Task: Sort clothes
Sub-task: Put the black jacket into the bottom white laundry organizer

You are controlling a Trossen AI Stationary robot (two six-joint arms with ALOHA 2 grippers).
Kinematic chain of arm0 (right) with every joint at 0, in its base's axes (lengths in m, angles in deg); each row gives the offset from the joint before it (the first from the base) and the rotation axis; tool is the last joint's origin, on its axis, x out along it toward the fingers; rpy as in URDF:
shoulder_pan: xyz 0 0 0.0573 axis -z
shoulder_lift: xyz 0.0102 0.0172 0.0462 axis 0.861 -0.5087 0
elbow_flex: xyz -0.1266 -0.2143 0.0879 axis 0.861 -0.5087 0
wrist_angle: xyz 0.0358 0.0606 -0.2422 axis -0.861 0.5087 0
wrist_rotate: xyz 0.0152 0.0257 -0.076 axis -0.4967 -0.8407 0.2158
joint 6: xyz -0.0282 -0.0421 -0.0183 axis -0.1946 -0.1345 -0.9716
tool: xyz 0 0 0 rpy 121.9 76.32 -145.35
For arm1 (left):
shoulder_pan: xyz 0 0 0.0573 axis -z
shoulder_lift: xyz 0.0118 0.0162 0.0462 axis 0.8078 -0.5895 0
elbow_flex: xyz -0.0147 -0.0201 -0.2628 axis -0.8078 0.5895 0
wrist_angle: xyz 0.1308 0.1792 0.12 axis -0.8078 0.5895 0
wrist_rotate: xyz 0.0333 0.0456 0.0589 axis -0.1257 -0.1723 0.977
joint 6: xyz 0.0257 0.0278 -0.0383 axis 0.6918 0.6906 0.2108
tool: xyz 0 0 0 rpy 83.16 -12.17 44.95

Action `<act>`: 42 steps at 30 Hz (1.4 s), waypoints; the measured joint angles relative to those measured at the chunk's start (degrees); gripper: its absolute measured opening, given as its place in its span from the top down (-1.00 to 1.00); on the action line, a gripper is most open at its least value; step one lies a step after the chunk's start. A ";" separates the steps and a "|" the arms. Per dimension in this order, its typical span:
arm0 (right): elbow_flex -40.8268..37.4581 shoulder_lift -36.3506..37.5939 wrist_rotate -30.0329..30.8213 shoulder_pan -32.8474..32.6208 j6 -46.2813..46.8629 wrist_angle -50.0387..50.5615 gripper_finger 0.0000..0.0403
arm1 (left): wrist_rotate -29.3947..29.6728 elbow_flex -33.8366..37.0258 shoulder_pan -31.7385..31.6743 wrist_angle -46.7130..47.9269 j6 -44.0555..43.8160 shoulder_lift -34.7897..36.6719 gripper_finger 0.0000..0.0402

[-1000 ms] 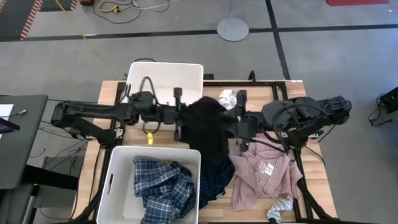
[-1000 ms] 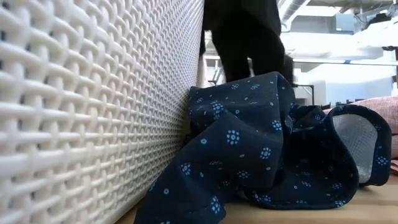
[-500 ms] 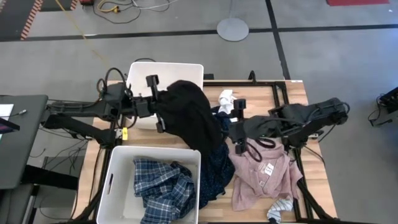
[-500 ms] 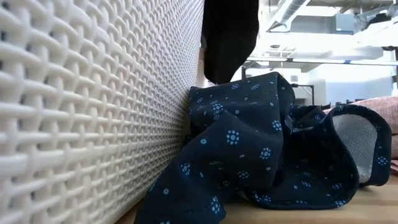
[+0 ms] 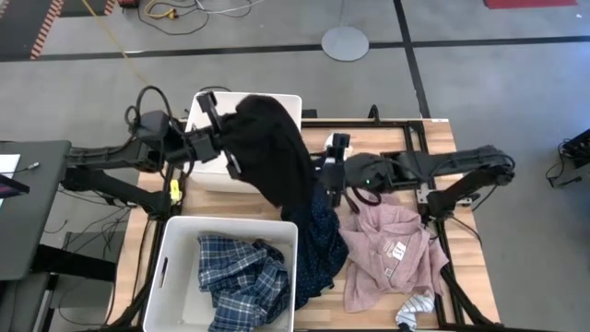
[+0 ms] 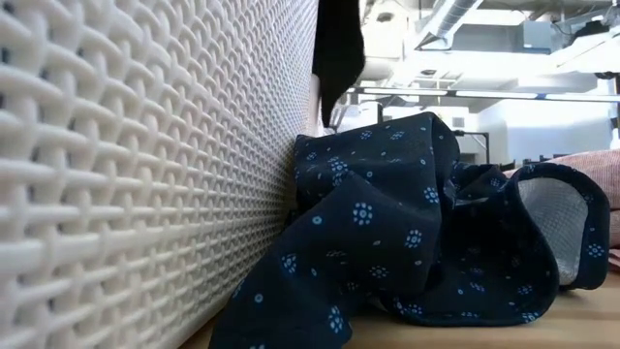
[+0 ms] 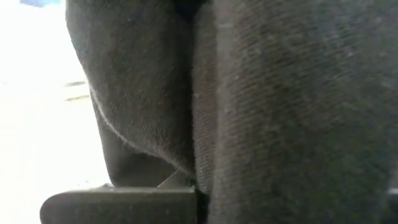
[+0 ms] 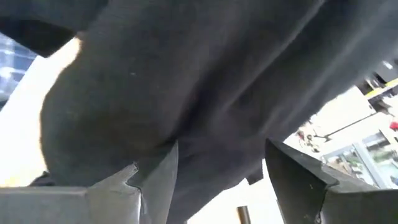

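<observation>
You've got the black piece (image 5: 277, 157) hanging lifted over the far bin's right edge. Plaid shirt (image 5: 241, 277) sits crumpled in the near bin, navy dotted piece (image 5: 318, 244) bunched beside it, pink shirt (image 5: 392, 249) spread flat near the table's right edge.

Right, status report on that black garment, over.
Left gripper shut on black garment, hauling it over the empty far bin. Right gripper open beside its trailing end. Nothing blocking the bin.
</observation>
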 joint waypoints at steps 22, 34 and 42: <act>0.00 0.02 -0.04 2.41 4.55 3.18 -0.26 | 25.03 -1.92 -9.30 13.66 2.58 0.11 0.88; 0.00 0.02 -0.04 0.08 6.03 5.67 -0.16 | 11.69 -1.86 -22.75 26.90 -14.49 0.09 0.88; 0.00 0.02 0.00 -0.98 6.98 7.50 -0.11 | 3.89 -1.77 -21.45 25.85 -17.18 2.40 0.88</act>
